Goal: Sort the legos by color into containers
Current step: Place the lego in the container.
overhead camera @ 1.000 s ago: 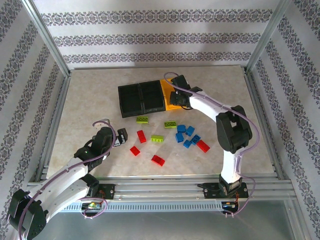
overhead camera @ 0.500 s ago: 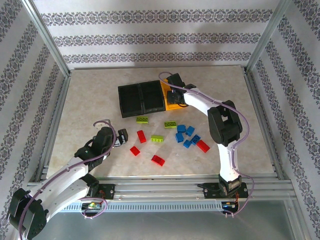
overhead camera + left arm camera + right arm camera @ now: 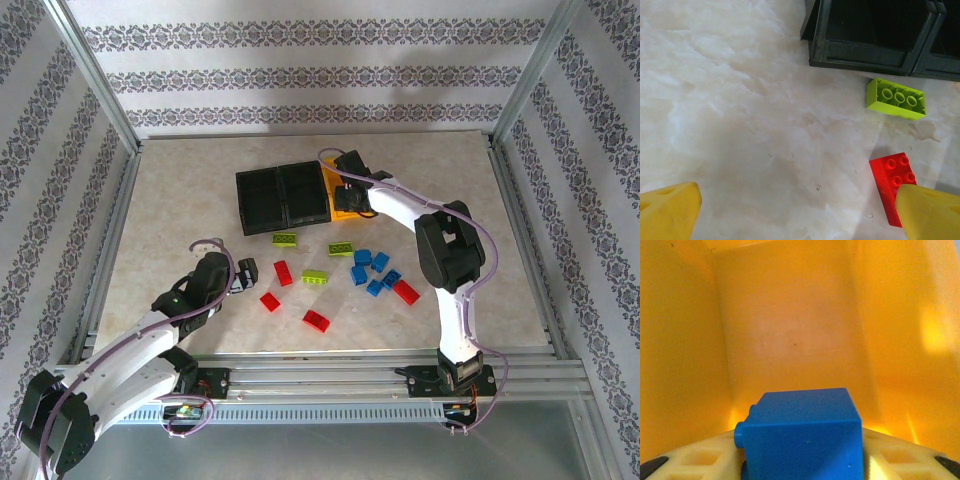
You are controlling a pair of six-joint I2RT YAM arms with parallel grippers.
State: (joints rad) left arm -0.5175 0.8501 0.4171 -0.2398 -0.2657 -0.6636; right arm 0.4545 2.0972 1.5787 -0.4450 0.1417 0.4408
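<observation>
Inside the yellow bin, upper centre of the overhead frame, my right pincer has a blue brick between its fingers. I cannot tell whether it grips. Black bins adjoin on the left. My left pincer gapes wide at lower left. Loose bricks lie mid-frame, with bare table on the left.

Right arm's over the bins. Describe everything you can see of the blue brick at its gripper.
The small blue plastic lego brick looks smooth and boxy, with round studs showing on its left side, so it is tipped sideways. It sits between the pale fingers of the right gripper, within the walls of the yellow-orange plastic bin. Whether the fingers grip it cannot be told.
</observation>
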